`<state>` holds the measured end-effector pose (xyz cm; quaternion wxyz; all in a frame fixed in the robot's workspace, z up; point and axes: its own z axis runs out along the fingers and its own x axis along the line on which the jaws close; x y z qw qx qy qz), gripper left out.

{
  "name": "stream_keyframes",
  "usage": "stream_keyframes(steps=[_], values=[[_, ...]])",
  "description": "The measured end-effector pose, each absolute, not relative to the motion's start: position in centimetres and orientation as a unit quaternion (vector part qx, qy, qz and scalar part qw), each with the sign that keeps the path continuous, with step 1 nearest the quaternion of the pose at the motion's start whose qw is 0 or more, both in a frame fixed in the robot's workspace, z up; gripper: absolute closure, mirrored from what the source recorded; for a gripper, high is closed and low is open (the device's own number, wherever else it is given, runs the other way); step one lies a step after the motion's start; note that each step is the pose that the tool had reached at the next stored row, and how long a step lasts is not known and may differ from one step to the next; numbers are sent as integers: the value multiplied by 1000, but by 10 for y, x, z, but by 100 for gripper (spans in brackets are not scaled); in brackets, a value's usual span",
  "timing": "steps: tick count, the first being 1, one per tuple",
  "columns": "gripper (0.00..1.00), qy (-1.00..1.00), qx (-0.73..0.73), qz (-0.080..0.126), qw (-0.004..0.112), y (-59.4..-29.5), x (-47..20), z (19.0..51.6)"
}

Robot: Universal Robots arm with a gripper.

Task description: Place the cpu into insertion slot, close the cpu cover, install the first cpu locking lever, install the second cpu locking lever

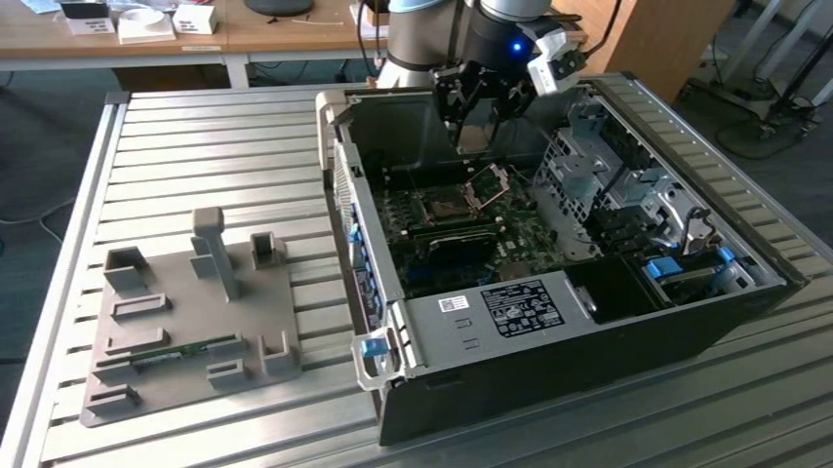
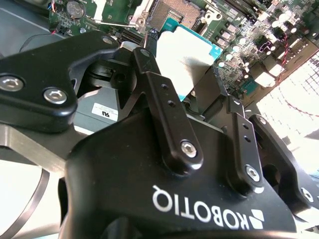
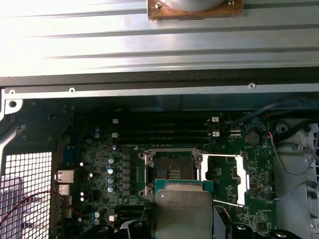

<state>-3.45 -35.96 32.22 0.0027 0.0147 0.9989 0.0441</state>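
Counter (image 1: pixel 195 136) of ribbed metal carries, at the exterior view's left, a grey holder tray (image 1: pixel 182 322) w/ upright posts & pockets. A green memory stick (image 1: pixel 170 353) lies in one of its low grooves.

Just beside the tray, toward the exterior view's right, an open PC case (image 1: pixel 547 341) lies on its side w/ a green circuit board (image 1: pixel 521 234) facing up inside. On that board sits the insertion slot (image 1: pixel 447 205), a dark square w/ silver rim, uncovered. The cpu cover (image 1: pixel 494 179) stands open on its hinge, tilted up at the slot's side toward the exterior view's right. In the first wrist view the cover (image 3: pixel 224 179) lies open just beside the slot (image 3: pixel 173 169), board showing through its cut-out. Long black memory slots (image 3: pixel 164 127) run near the slot.

The arm (image 1: pixel 423 39) reaches down into the case from its back wall. The jaws are pinching the cpu (image 1: pixel 475 136) by two opposite edges, above the slot & clear of the board, so it is not seated. In the second wrist view the cpu (image 2: pixel 192 57) sits between the black fingers (image 2: pixel 167 114), pale face w/ a teal edge. In the first wrist view its silver top (image 3: pixel 182 211) overlaps the slot's near rim.

Further toward the exterior view's right are a metal drive cage (image 1: pixel 612 185) & blue plastic tabs (image 1: pixel 664 268).
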Motion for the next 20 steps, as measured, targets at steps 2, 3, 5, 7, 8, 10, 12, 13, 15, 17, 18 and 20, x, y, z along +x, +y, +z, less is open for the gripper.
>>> stream_keyframes(steps=[2,3,5,7,8,10,12,13,15,17,18,20], values=[[46,999,18,44,3,-360,-34,322],[46,999,18,44,3,-360,-34,322],[46,999,18,44,3,-360,-34,322],[46,999,19,44,3,-360,-34,322],[46,999,22,44,3,-360,-35,322],[46,999,32,44,3,-360,-35,322],[46,999,32,44,3,-360,-35,322],[46,999,32,44,3,-360,-34,322],[46,999,32,44,3,-360,-34,322],[46,998,36,44,4,-360,-35,322],[46,998,42,44,4,-360,-35,322],[46,998,49,44,4,-360,-35,322]])
